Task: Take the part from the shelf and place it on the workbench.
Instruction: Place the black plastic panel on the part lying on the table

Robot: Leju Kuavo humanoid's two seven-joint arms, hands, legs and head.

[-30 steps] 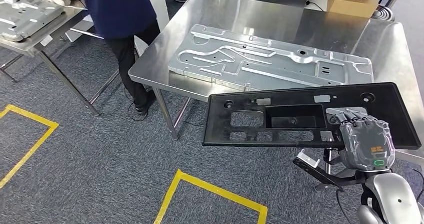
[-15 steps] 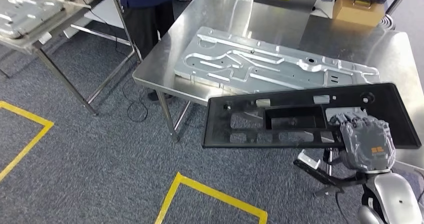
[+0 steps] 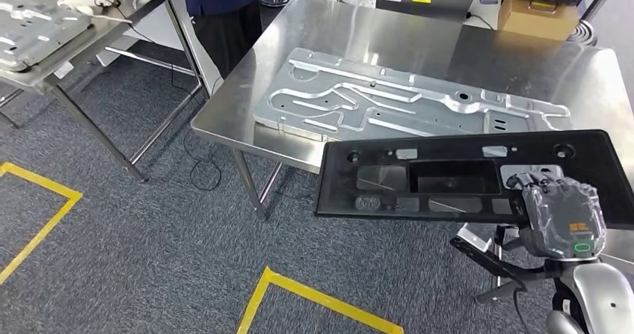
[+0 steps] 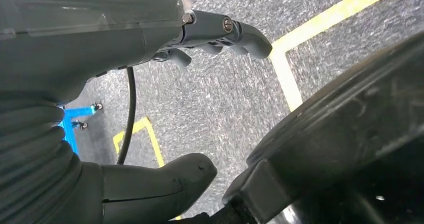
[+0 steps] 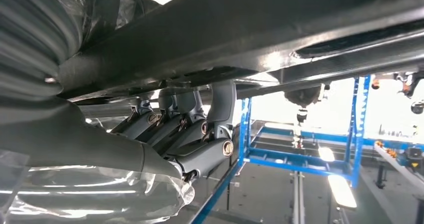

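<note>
A long black plastic part (image 3: 448, 177) with several cut-outs is held level in front of me, its far edge over the front edge of the steel workbench (image 3: 419, 35). My right hand (image 3: 561, 218) grips the part at its near right end, fingers over the top. From the right wrist view the part (image 5: 280, 23) runs overhead with the fingers (image 5: 200, 149) hooked onto it. My left hand (image 4: 100, 38) hangs over the carpet, thumb and fingers apart, holding nothing.
A large silver stamped panel (image 3: 389, 99) lies across the workbench. A cardboard box (image 3: 538, 13) sits at its far right corner. A person in dark blue (image 3: 217, 5) stands beyond the bench's left corner, beside a second steel table (image 3: 45, 57). Yellow tape (image 3: 321, 297) marks the carpet.
The whole picture has shifted, so the camera moved. The black part now lies a little further right and over the bench edge. The person has stepped right, away from the far table.
</note>
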